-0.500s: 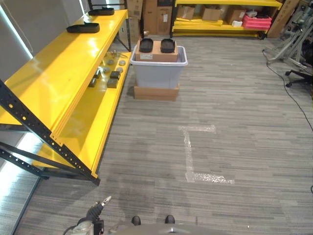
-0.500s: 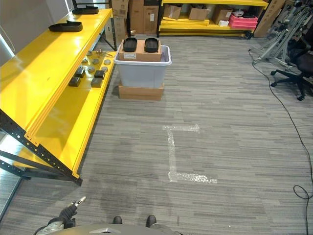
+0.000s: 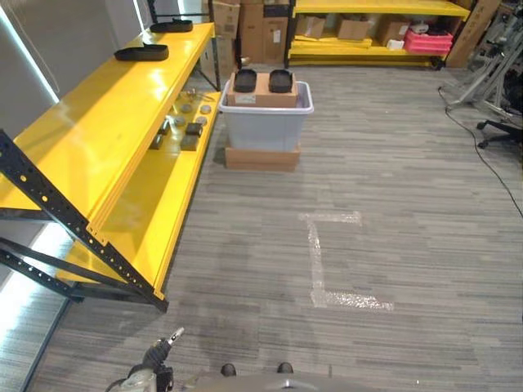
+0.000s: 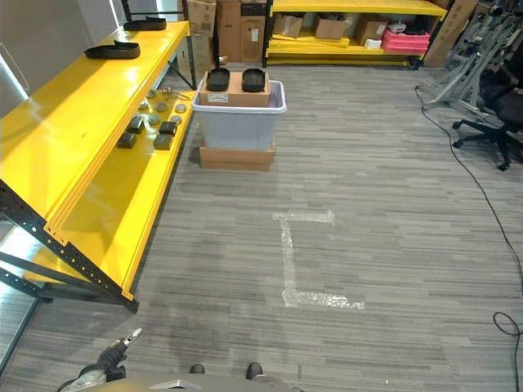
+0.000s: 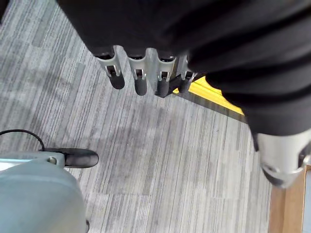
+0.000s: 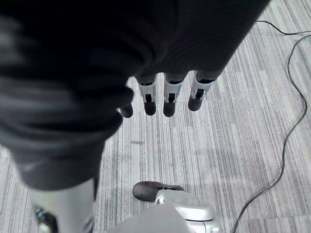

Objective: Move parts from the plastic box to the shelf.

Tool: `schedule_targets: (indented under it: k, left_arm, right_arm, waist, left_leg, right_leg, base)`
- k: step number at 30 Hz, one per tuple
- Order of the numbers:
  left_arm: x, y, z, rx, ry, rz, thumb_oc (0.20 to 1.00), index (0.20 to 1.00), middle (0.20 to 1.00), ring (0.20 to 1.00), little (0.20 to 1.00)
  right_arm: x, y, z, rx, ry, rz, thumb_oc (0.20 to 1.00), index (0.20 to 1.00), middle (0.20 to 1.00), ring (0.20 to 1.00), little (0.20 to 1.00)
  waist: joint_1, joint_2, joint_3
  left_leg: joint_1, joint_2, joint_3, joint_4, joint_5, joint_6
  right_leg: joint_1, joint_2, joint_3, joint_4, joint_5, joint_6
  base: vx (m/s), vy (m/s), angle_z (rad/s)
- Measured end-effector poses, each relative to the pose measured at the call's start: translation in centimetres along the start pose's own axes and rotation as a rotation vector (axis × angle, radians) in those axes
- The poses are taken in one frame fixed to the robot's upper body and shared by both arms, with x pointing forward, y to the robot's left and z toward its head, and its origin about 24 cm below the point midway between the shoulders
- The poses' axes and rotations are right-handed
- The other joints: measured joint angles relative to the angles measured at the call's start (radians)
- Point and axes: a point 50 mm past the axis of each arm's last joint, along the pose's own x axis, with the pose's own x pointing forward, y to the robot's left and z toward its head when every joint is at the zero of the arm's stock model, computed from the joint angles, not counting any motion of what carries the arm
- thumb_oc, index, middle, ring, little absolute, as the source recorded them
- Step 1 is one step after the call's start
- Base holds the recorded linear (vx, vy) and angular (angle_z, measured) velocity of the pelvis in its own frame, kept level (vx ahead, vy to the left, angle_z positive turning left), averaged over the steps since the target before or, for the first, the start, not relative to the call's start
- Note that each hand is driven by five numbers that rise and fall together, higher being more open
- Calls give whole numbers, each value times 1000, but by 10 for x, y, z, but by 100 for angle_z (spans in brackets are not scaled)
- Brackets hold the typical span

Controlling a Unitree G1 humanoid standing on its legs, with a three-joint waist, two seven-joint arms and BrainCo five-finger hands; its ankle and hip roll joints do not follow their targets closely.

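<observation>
Far across the floor (image 3: 392, 180), eye views: plastic box (image 3: 265, 121) on a flat carton (image 3: 261, 158), just beside the shelf (image 3: 106, 122). A brown carton (image 3: 261, 88) with two dark trays sits on top of the box. Small parts (image 3: 184, 131) lie on the lower shelf board; what they are is probably too small to tell. Tape mark (image 3: 331, 261) on grey carpet.

Left wrist view: left hand (image 5: 141, 73) hangs empty, fingers relaxed, over carpet.

Right wrist view: right hand (image 6: 167, 94) likewise slack and empty.

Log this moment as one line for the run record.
left hand: open, empty, over floor | right hand: open, empty | plastic box: far ahead, two dark parts on top | shelf: left
</observation>
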Motion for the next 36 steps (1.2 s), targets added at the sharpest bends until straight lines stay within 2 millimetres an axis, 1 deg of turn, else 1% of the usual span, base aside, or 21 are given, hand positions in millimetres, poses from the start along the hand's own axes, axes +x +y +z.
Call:
schedule_targets:
  k: [6,17,28,31,36]
  left_arm:
    - [-1,7,-16,8,86,71,1000,1000,1000,1000,1000]
    - [-2,11,-24,-5,146,132,1000,1000,1000,1000,1000]
    - [-2,9,-24,-5,146,144,1000,1000,1000,1000,1000]
    - [-2,9,-21,-9,121,154,1000,1000,1000,1000,1000]
    - [0,4,-3,-60,35,137,1000,1000,1000,1000,1000]
  right_arm:
    - [0,0,-2,-3,9,1,1000,1000,1000,1000,1000]
    - [0,1,-3,-2,6,14,1000,1000,1000,1000,1000]
    - [0,1,0,-9,-17,20,1000,1000,1000,1000,1000]
    - [0,2,7,37,-66,27,1000,1000,1000,1000,1000]
    - [-4,3,30,145,-171,46,1000,1000,1000,1000,1000]
  waist:
    - [0,-4,-13]
    - [-7,-7,-25]
    - [-9,-7,-25]
    - [-9,-7,-25]
    - [-6,-10,-21]
  left_leg:
    - [0,0,0,0,0,0]
    - [2,0,1,0,0,0]
    - [4,0,1,4,0,0]
    - [8,-1,2,5,0,1]
    - [15,-3,5,5,0,1]
  right_leg:
    - [0,0,0,1,0,0]
    - [1,0,1,2,0,0]
    - [1,0,2,2,0,0]
    - [-1,0,3,2,0,0]
    - [-2,0,11,4,1,1]
  base:
    - [0,0,0]
    - [0,0,0]
    - [3,1,0]
    - [23,13,-1]
    - [33,35,-3]
